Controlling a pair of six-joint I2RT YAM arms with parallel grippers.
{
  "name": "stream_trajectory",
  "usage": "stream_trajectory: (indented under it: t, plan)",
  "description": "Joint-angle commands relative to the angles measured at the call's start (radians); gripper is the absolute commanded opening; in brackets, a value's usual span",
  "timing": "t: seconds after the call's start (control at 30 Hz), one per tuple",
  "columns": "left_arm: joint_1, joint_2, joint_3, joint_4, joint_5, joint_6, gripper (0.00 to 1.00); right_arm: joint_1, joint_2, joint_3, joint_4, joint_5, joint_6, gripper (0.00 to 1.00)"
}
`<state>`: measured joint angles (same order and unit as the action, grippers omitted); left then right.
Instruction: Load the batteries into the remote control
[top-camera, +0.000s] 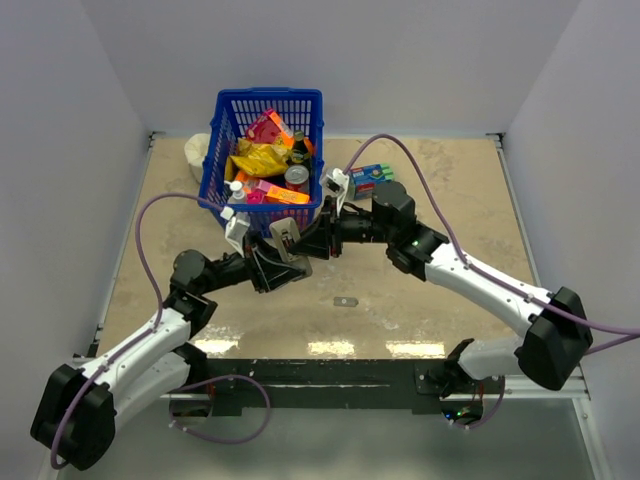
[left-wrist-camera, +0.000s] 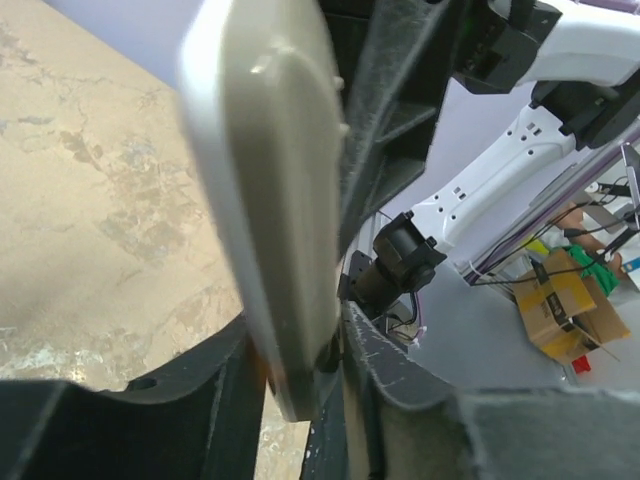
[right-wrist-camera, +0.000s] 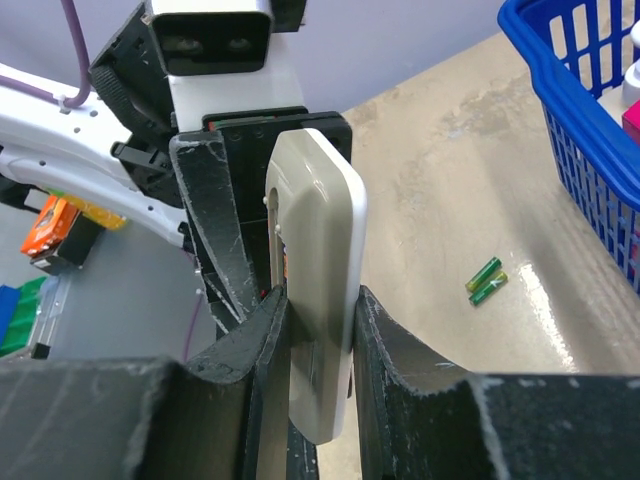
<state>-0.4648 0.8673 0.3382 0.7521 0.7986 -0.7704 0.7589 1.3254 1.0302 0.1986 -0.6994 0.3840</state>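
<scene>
Between both grippers, the remote control (right-wrist-camera: 320, 250) stands on edge. The right gripper (right-wrist-camera: 320, 310) pinches one end, its fingers drawn narrow against both flat faces. The left gripper (left-wrist-camera: 300, 370) clamps the remote from the opposite side. To the right of the right gripper's fingers, the blue basket (right-wrist-camera: 570, 120) wall runs near. A green pair of sticks (right-wrist-camera: 487, 281) lies on the table (top-camera: 450, 200) between fingers and basket. In front of the joined grippers, toward the arm bases, a small grey piece (top-camera: 346, 301) lies on open tabletop.

Remote control (top-camera: 291, 260) near blue basket (top-camera: 270, 95)
</scene>
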Motion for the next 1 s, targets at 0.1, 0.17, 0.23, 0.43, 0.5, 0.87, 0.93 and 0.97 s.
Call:
stream_trajectory:
  t: [0.1, 0.17, 0.23, 0.43, 0.5, 0.87, 0.93, 0.97]
  plan:
    - [0.005, -0.011, -0.051, 0.138, 0.019, -0.004, 0.13, -0.004, 0.006, 0.047, 0.078, -0.035, 0.013, 0.0]
    - [0.005, -0.028, -0.057, 0.124, 0.008, 0.003, 0.02, -0.004, 0.003, 0.05, 0.075, -0.032, 0.009, 0.03]
    - [0.005, -0.051, -0.061, 0.089, -0.021, 0.022, 0.0, -0.006, 0.0, 0.051, 0.058, -0.02, -0.003, 0.25]
    - [0.005, -0.106, -0.009, -0.266, -0.202, 0.156, 0.0, -0.024, -0.057, 0.088, -0.115, 0.076, -0.08, 0.62]
    - [0.005, -0.114, 0.013, -0.379, -0.292, 0.196, 0.0, -0.026, -0.081, 0.096, -0.195, 0.125, -0.118, 0.79]
    - [0.006, -0.249, -0.068, -0.516, -0.479, 0.112, 0.0, -0.027, 0.004, 0.151, -0.853, 0.572, -0.326, 0.89]
    - [0.005, -0.264, -0.086, -0.508, -0.48, 0.091, 0.0, -0.027, 0.044, 0.142, -0.921, 0.626, -0.312, 0.85]
    - [0.005, -0.267, -0.088, -0.508, -0.477, 0.088, 0.0, -0.027, 0.073, 0.134, -0.929, 0.635, -0.301, 0.83]
